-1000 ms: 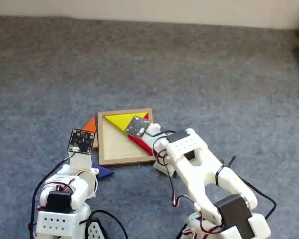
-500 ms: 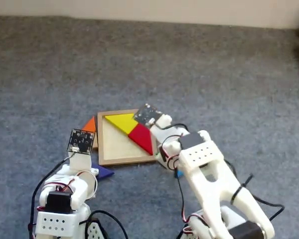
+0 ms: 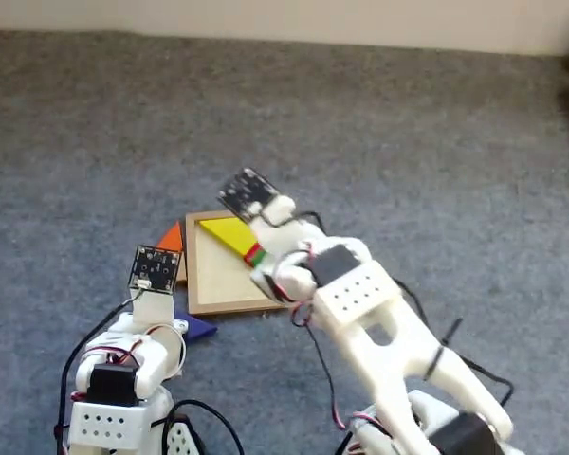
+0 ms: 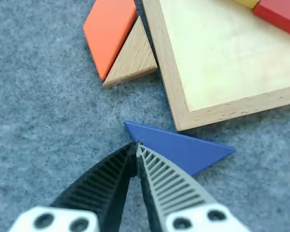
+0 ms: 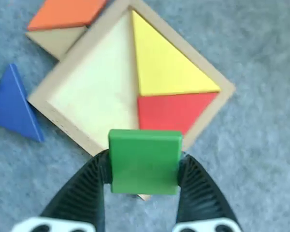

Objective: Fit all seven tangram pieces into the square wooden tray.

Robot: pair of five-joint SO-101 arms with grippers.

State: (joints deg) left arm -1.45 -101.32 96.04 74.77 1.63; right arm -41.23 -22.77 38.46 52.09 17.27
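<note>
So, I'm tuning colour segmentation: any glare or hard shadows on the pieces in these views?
High view: soft even light, no glare on the yellow triangle. Left wrist view: the blue triangle is evenly lit, no hard shadow. Right wrist view: no glare either; the green square in the right end effector covers part of the wooden tray.

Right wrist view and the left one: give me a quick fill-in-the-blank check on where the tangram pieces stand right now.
1. The square piece held in the right end effector is coloured ____.
2. Lying in the tray are ____ pieces: the yellow triangle and the red triangle.
3. The blue triangle, by the left end effector, lies ____ the tray.

Missing words: green; two; outside
</note>
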